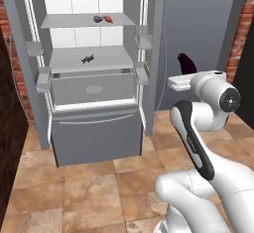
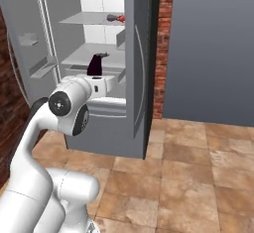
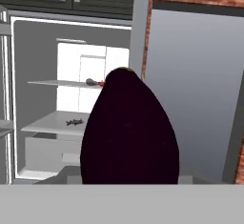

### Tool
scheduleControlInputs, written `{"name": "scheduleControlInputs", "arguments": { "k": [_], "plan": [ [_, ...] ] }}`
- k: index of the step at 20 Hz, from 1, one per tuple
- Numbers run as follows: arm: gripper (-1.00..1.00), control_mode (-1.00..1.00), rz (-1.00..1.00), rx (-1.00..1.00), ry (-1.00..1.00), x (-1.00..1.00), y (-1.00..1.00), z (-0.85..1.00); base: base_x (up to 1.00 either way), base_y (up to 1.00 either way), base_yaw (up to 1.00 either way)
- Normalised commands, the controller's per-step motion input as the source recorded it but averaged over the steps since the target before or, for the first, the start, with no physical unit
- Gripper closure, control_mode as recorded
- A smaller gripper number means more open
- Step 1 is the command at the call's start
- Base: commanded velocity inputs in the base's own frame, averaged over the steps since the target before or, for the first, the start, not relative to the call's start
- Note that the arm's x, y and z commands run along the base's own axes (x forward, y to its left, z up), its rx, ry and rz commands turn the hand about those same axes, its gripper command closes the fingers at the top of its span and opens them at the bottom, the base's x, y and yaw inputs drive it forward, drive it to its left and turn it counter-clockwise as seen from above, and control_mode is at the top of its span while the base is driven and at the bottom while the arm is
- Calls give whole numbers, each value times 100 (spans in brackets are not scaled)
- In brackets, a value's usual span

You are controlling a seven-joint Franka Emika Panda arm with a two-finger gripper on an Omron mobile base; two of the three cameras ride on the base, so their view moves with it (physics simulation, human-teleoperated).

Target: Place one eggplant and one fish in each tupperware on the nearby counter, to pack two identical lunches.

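Evidently the transport step is in hand: a glossy dark eggplant (image 3: 129,132) stands upright at the hand, centre of the hand view, and the gripper (image 1: 186,76) appears clamped on it, though the fingers are hidden. Neither tupperware nor the counter is in sight, so the next move likely calls for turning the base away to find them. Behind, the open fridge (image 1: 89,78) holds a red-orange fish (image 1: 108,19) beside a dark lump on the upper shelf (image 1: 64,23), and a dark fish (image 1: 88,58) on the middle shelf.
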Motion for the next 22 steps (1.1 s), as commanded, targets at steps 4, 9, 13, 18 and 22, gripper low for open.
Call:
{"name": "scheduleControlInputs", "arguments": {
  "k": [4,9,13,18,22],
  "plan": [
    [100,100,0,0,0,0,0,0,4,-100,16],
    [100,100,0,0,0,0,0,0,0,-100,11],
    [100,100,0,0,0,0,0,0,0,-99,4],
    [100,100,0,0,0,0,0,0,4,-82,-23],
    [100,100,0,0,0,0,0,0,7,-69,-52]
  ]
}}
